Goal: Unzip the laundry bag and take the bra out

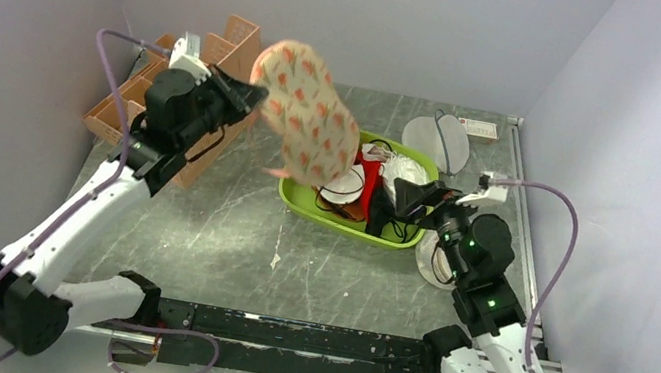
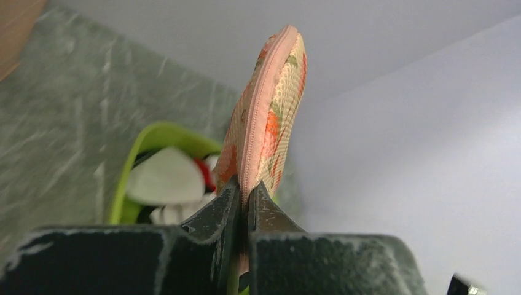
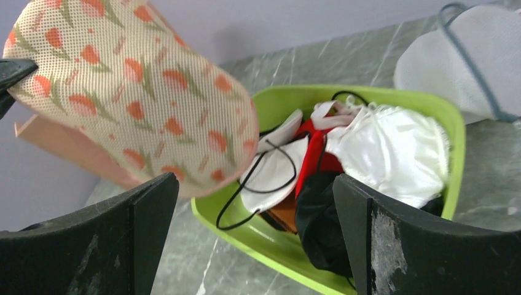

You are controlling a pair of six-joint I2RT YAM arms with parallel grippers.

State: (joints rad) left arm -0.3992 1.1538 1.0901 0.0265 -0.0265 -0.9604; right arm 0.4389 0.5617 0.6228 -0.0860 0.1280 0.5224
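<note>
My left gripper (image 1: 256, 93) is shut on the edge of the laundry bag (image 1: 306, 114), a beige pouch with red-and-green print and pink trim. It holds the bag in the air, above the left end of the green tray (image 1: 303, 204). In the left wrist view the jaws (image 2: 247, 196) pinch the pink zip edge of the bag (image 2: 267, 117), which looks closed. My right gripper (image 1: 405, 199) is open and empty at the tray's right end. Black soft fabric (image 3: 319, 227) with thin black straps (image 3: 258, 184), the bra as far as I can tell, lies in the tray between my right fingers (image 3: 141, 215).
The tray (image 3: 270, 239) also holds a white wad (image 3: 393, 147) and a red garment (image 3: 316, 153). A round white mesh pouch (image 1: 435, 141) lies behind the tray. A round mesh disc (image 1: 430, 264) lies under the right arm. A tan organiser with compartments stands at the back left.
</note>
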